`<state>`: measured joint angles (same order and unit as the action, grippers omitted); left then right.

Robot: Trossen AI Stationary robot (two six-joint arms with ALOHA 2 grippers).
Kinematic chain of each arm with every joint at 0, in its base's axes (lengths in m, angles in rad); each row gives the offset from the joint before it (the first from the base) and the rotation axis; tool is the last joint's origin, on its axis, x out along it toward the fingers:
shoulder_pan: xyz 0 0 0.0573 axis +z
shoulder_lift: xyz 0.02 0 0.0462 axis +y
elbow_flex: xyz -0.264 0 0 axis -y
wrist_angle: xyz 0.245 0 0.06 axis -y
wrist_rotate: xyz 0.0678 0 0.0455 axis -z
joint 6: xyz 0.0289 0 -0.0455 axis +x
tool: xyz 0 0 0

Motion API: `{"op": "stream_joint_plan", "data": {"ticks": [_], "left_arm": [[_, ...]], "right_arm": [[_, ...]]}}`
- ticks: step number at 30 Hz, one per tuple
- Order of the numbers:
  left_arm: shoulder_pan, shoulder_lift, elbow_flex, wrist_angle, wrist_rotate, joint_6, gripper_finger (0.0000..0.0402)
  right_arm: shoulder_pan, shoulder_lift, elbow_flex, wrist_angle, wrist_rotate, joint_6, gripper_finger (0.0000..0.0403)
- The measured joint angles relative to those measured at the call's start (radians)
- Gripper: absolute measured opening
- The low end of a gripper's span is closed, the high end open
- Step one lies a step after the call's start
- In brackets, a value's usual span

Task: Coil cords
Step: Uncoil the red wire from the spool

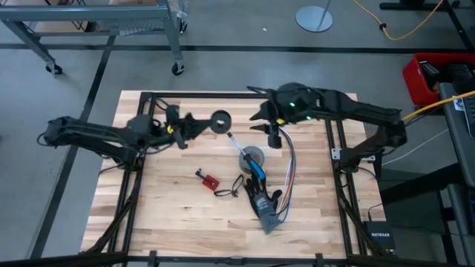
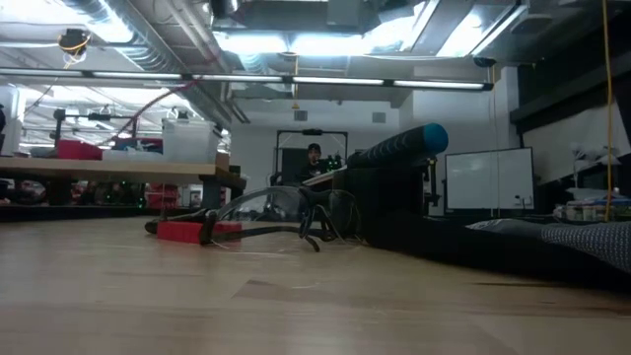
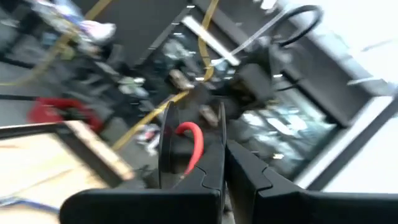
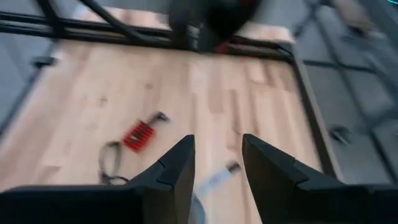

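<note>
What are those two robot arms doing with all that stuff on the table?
The left gripper is shut on a small coiled black cord with a red end, held up above the far side of the wooden table. The right gripper hangs open and empty above the grey tape roll. Lying on the table are coloured ribbon wires and a little red board with a short black wire.

The coiled cords (image 3: pixel 180 149) blur in the left wrist view; the grey tape roll (image 4: pixel 198 206) lies under the blue screwdriver.
</note>
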<state>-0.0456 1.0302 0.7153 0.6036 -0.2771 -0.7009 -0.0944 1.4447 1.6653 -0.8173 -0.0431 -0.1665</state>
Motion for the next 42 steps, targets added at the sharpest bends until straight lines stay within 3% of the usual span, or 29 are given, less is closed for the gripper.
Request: {"op": "stream_joint_plan", "data": {"ticks": [6, 11, 15, 20, 23, 31, 42], "left_arm": [[0.000, 0.193, -0.006, 0.315, 0.091, -0.082, 0.0000], [0.000, 0.362, -0.006, 0.621, 0.176, -0.182, 0.0000], [0.000, 0.462, -0.006, 0.824, 0.213, -0.236, 0.0000], [-0.002, 0.545, -0.006, 0.960, 0.270, -0.266, 0.0000], [-0.014, 0.560, -0.005, 0.967, 0.297, -0.247, 0.0000], [-0.036, 0.564, -0.004, 0.968, 0.314, -0.207, 0.0000], [-0.034, 0.563, -0.004, 0.968, 0.322, -0.240, 0.0000]], "right_arm": [[0.092, -0.146, -0.203, 0.102, 0.241, 0.054, 0.0138], [0.158, -0.232, -0.379, 0.267, 0.365, 0.055, 0.0138], [0.190, -0.262, -0.456, 0.395, 0.409, 0.047, 0.0138], [0.227, -0.263, -0.496, 0.591, 0.404, -0.029, 0.0138], [0.250, -0.257, -0.526, 0.669, 0.392, -0.087, 0.0138], [0.283, -0.255, -0.549, 0.655, 0.389, -0.180, 0.0138], [0.285, -0.256, -0.549, 0.709, 0.298, -0.235, 0.0138]]}}
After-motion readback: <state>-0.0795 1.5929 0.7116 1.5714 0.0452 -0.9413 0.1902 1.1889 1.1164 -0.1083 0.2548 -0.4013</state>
